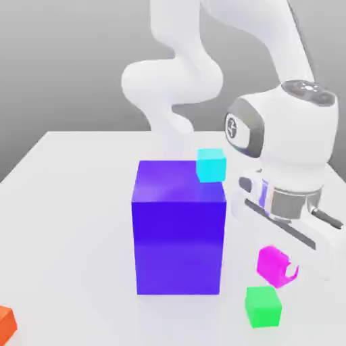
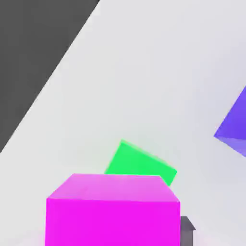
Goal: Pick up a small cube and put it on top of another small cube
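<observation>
Magenta-pink cube [image 1: 272, 265] in the hand [image 1: 279, 264], clamped between its fingers, above the surface [image 1: 81, 236] near the green cube [image 1: 263, 307]. Cyan cube [image 1: 211, 165] on the blue-violet block [image 1: 178, 246]; which cube is to be the base, cannot tell. Handling, judged: light, stiff, not fragile; matte faces should grip fairly well. Best hold: opposite side faces, centred, underside free for stacking.
</observation>
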`<act>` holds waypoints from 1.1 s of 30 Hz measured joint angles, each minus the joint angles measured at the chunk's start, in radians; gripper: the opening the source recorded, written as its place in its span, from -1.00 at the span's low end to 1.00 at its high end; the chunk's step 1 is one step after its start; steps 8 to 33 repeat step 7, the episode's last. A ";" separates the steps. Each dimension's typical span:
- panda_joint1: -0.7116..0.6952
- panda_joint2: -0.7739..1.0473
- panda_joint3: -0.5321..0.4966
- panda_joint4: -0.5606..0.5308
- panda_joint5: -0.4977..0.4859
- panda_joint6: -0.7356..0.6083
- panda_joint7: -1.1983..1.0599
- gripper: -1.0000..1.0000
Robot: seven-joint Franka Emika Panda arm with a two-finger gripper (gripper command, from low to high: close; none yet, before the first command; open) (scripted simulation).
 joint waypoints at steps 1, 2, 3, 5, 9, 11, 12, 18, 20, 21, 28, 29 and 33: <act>0.003 0.030 -0.005 0.000 -0.009 0.030 0.013 -1.00; 0.008 0.063 -0.012 0.001 -0.019 0.063 0.023 -1.00; 0.013 0.098 -0.020 0.002 -0.030 0.095 0.033 -1.00; 0.017 0.119 -0.025 0.003 -0.036 0.116 0.038 1.00; 0.017 0.119 -0.025 0.003 -0.036 0.116 0.038 1.00; 0.017 0.119 -0.025 0.003 -0.036 0.116 0.038 1.00; 0.017 0.119 -0.025 0.003 -0.036 0.116 0.038 1.00; 0.017 0.119 -0.025 0.003 -0.036 0.116 0.038 1.00; 0.017 0.119 -0.025 0.003 -0.036 0.116 0.038 1.00; 0.017 0.119 -0.025 0.003 -0.036 0.116 0.038 1.00; 0.017 0.119 -0.025 0.003 -0.036 0.116 0.038 1.00; 0.017 0.119 -0.025 0.003 -0.036 0.116 0.038 1.00; 0.017 0.119 -0.025 0.003 -0.036 0.116 0.038 1.00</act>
